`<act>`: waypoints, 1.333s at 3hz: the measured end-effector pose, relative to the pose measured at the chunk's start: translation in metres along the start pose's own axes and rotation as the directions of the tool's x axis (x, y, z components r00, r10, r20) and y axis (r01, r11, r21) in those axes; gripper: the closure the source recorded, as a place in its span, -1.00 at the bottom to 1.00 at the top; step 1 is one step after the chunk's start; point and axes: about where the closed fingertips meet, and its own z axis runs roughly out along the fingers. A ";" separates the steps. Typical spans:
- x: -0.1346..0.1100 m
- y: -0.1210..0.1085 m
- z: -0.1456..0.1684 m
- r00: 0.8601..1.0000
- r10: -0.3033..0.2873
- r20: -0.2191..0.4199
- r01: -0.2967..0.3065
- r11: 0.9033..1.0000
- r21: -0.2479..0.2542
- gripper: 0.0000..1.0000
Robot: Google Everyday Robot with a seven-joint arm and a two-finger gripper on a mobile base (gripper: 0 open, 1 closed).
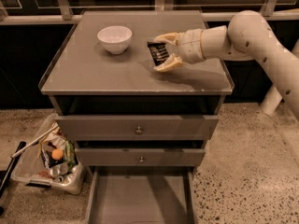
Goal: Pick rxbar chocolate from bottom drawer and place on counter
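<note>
The rxbar chocolate (158,53), a small black wrapper with white lettering, is held upright between the two pale fingers of my gripper (157,54). The gripper is starting to open around it just above the grey counter (84,71), right of centre, with the arm reaching in from the right. The bottom drawer (140,199) is pulled out at the foot of the cabinet, and its grey floor shows nothing in it.
A white bowl (115,38) stands on the counter to the left of the gripper. Two upper grey drawers with round knobs (138,130) are shut. A clear bin of clutter (51,162) sits on the floor to the left of the cabinet.
</note>
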 end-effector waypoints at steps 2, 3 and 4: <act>0.000 0.000 0.000 1.000 0.000 0.000 0.000 1.000 0.000 -0.24; 0.000 0.000 0.000 1.000 0.000 0.000 0.000 1.000 0.000 -0.71; 0.000 0.000 0.000 1.000 0.000 0.000 0.000 1.000 0.000 -1.00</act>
